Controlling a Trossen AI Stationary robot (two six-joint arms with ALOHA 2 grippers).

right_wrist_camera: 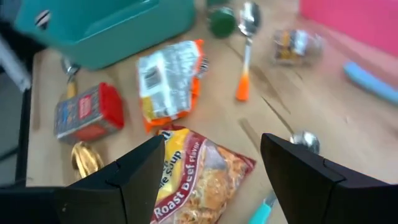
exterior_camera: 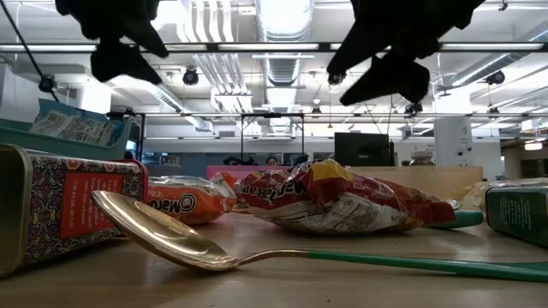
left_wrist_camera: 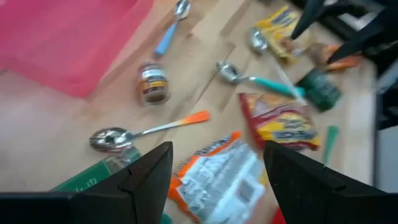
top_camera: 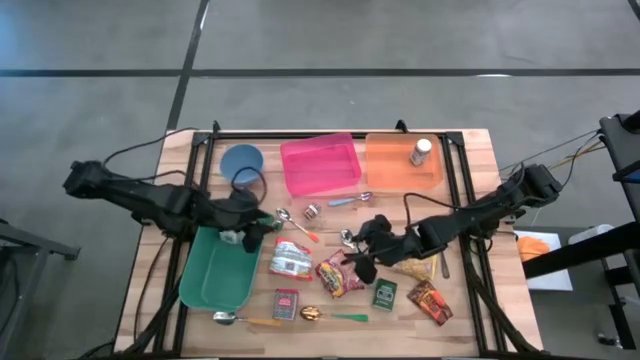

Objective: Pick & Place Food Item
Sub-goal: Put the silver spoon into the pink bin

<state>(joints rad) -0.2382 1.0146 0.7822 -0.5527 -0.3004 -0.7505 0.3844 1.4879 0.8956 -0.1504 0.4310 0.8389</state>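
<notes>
Noodle packets lie in the middle of the wooden surface: an orange-and-white ramen packet and, just beside it on the right-arm side, a red roast-beef ramen packet. Both rest flat and neither is held. In the low view the red packet sits crumpled behind a gold spoon with a green handle, with the orange packet beside it.

Above the orange packet hangs the left end effector, its fingers apart with nothing between them; the wrist view looks down past them onto that packet and an orange-handled spoon. The right end effector hovers just beside the red packet, its fingers likewise spread and empty, the roast-beef packet below them.

Around the packets lie a red tin, a dark green tin, a small jar and a teal-handled spoon. A green bin stands under the left arm. Along the far edge sit a blue bowl, a pink bin and an orange bin that holds a white-capped bottle.
</notes>
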